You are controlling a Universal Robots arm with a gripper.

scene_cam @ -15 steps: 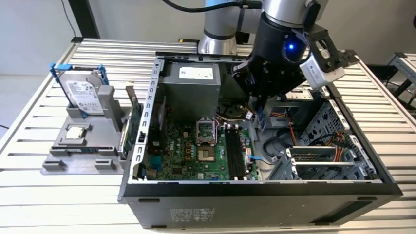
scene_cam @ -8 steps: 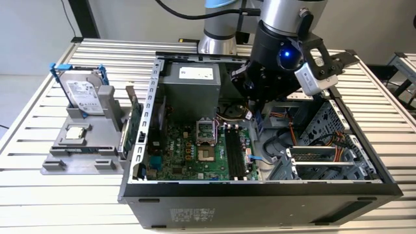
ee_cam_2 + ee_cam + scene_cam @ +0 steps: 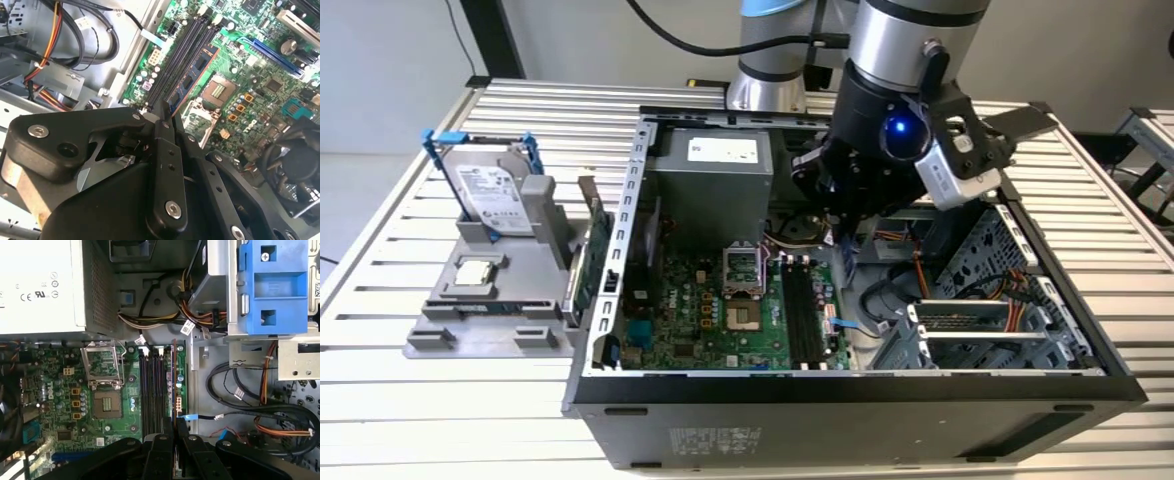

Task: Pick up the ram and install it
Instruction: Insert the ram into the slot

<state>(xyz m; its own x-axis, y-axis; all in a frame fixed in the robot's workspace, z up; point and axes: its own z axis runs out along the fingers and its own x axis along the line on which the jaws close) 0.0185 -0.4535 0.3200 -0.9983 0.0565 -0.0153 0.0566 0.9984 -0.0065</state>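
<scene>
Black two-finger gripper (image 3: pixel 167 114) clamped on long dark ram stick (image 3: pixel 197 74), edge-down over black motherboard slots (image 3: pixel 175 55); install step, I'd say seating needs exact slot alignment.

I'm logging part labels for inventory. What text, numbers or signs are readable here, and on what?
power supply label: too small to read.
hard drive label: blurred.
case sticker: too small to read.
cable tags: too small to read.
ram, held in the fingers: no legible print.
Nothing can be quoted reliably.
</scene>
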